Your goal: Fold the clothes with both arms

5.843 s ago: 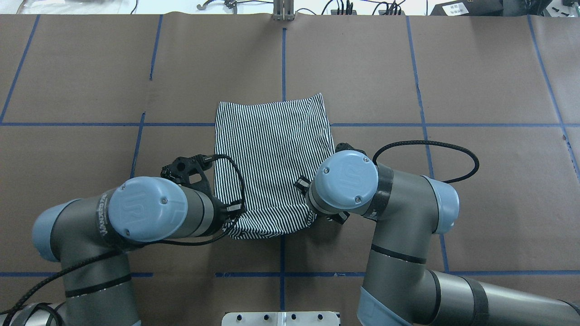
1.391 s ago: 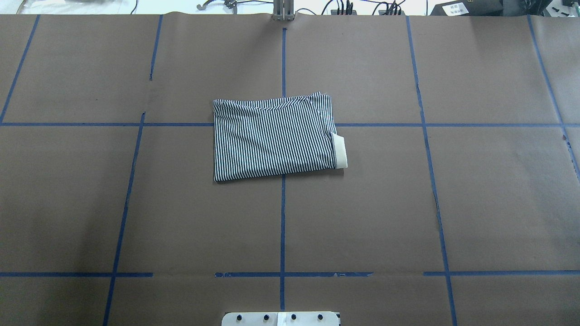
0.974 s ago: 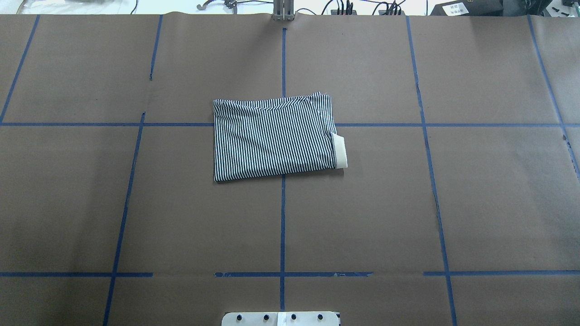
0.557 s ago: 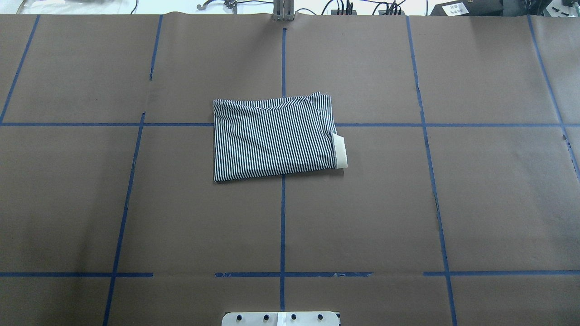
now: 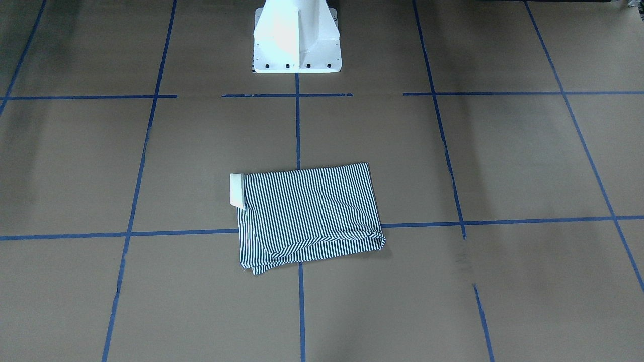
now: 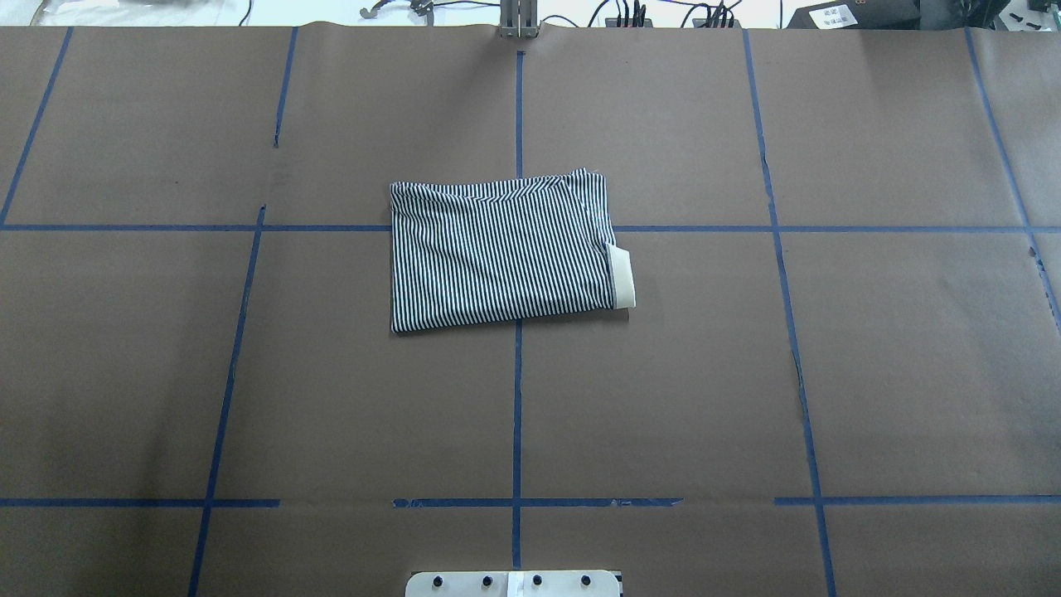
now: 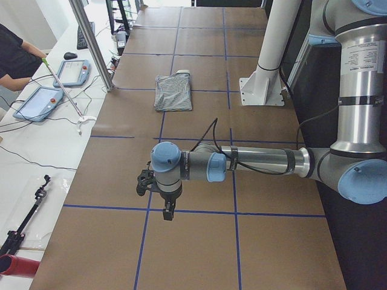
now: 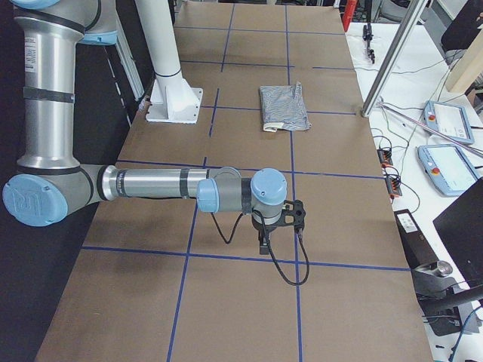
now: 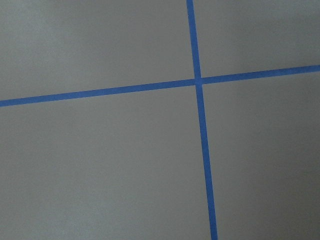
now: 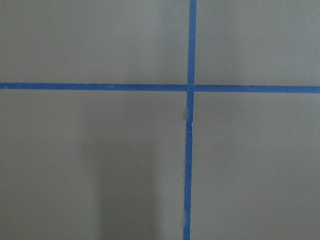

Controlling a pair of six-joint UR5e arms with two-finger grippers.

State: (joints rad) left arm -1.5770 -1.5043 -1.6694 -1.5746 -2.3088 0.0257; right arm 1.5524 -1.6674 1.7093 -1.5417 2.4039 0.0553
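Observation:
The striped polo shirt (image 6: 501, 253) lies folded into a flat rectangle at the middle of the table, a strip of white collar (image 6: 622, 278) sticking out at one side. It also shows in the front view (image 5: 309, 216) and both side views (image 7: 173, 92) (image 8: 284, 107). Nothing touches it. My left gripper (image 7: 167, 212) hangs over bare table far from the shirt, pointing down. My right gripper (image 8: 262, 243) does the same at the opposite end. Both show only in the side views, so I cannot tell whether they are open or shut. The wrist views show only brown paper and blue tape.
Brown paper with a blue tape grid (image 6: 518, 398) covers the table. The white pedestal base (image 5: 296, 37) stands at the robot's edge. A side bench holds control tablets (image 7: 37, 103) and cables; a person's arm (image 7: 15, 60) rests there. A metal post (image 7: 91, 42) rises at the table's far edge.
Since the earliest frame both arms have left the overhead view and the shirt lies folded shorter, collar strip showing. Nothing has moved in the last second and a half.

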